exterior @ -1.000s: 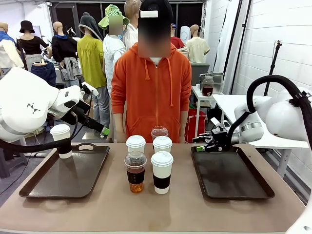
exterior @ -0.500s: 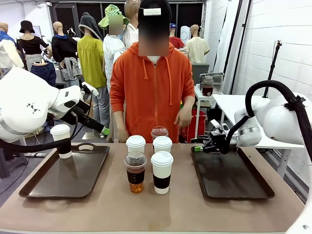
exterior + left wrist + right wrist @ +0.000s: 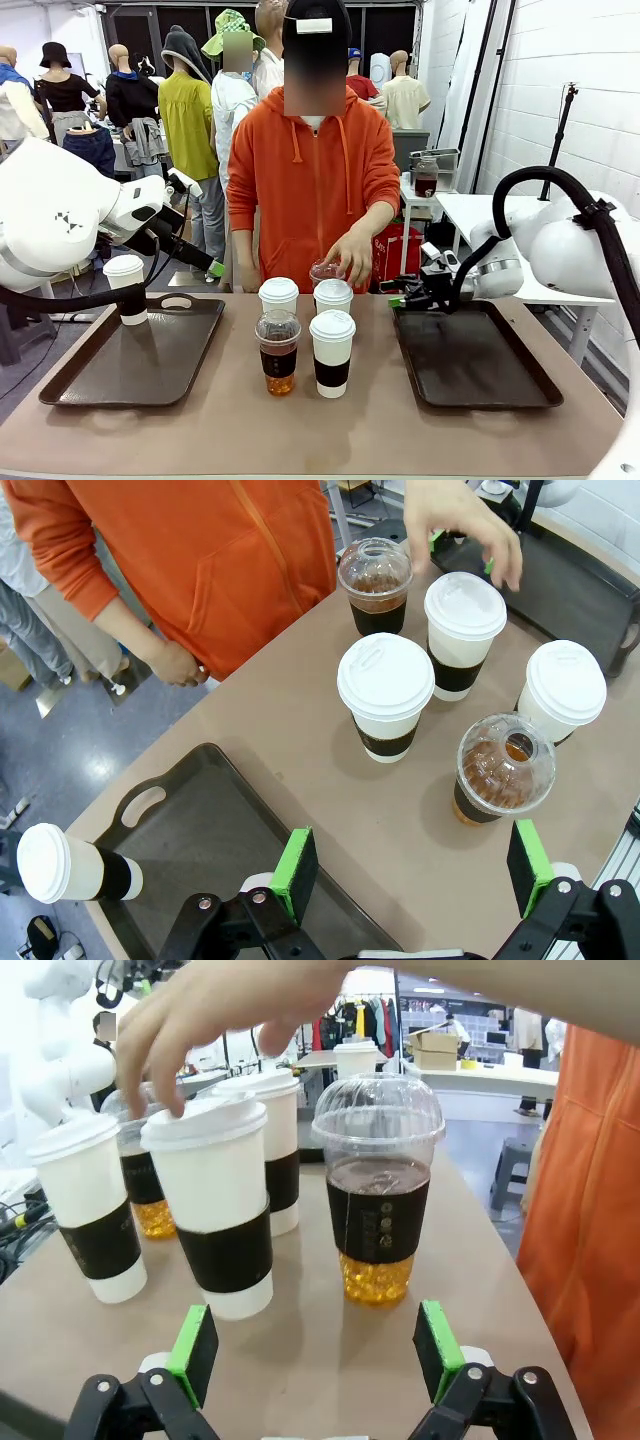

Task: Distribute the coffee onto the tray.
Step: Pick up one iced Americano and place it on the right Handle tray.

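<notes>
Several coffee cups stand in a cluster mid-table: white lidded cups (image 3: 278, 294) (image 3: 333, 296) (image 3: 332, 352) and two clear dome-lidded cups (image 3: 326, 272) (image 3: 278, 350). Another white cup (image 3: 124, 288) stands on the far left corner of the left tray (image 3: 130, 360). My left gripper (image 3: 212, 266) hangs open, high above that tray's far edge; in the left wrist view its pads (image 3: 293, 873) stand wide apart short of the cluster. Low at the right tray's (image 3: 470, 360) far left corner, my right gripper (image 3: 405, 298) is open and faces the rear clear cup (image 3: 378, 1215) with its pads (image 3: 193, 1353) empty.
A person in an orange hoodie stands at the far side. One hand (image 3: 350, 255) reaches down over the rear cups, fingers touching a white lid (image 3: 205, 1120). The right tray holds nothing. Bare table lies in front of the cups.
My right gripper has slid left along the right tray's far edge toward the cups. The person's hand has come down from the side onto the rear cups. The left arm has not moved.
</notes>
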Available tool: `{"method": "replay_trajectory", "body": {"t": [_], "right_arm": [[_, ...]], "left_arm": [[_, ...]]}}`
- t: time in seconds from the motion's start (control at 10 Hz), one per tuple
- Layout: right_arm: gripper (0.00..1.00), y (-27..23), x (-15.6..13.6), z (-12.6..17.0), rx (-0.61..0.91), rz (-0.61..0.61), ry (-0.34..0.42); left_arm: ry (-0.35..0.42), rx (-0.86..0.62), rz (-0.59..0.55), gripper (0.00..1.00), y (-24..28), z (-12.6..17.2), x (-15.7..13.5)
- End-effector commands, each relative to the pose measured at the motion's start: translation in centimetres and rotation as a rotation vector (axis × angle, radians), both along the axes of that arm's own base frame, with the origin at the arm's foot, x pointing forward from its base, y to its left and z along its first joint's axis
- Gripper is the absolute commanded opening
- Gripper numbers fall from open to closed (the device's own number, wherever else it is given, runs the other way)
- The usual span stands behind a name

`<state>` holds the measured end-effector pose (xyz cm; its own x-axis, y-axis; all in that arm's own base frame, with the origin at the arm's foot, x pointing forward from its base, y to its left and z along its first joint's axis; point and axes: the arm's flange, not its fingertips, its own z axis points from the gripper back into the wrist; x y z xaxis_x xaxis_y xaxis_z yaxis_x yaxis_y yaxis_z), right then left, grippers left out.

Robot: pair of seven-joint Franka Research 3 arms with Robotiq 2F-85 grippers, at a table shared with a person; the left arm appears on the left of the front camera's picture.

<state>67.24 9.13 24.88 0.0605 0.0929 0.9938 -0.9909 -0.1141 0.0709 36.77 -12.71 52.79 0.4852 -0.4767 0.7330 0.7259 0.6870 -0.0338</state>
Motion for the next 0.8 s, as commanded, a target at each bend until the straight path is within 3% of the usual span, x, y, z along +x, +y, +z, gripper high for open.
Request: {"method": "replay_trajectory", "body": {"t": [0.0,0.3,0.7], "right_arm": [[1.0,2.3,1.9,-0.2,0.009,-0.026,0.005],[1.0,3.8,2.3,-0.5,-0.001,-0.026,-0.001],[1.0,-0.1,0.2,0.7,0.021,-0.08,-0.021]], "left_arm": [[0.004,-0.005,-0.003,1.0,0.1,0.0,0.0],[0.004,-0.005,-0.003,1.0,0.1,0.0,0.0],[0.004,-0.005,-0.003,1.0,0.1,0.0,0.0]]}}
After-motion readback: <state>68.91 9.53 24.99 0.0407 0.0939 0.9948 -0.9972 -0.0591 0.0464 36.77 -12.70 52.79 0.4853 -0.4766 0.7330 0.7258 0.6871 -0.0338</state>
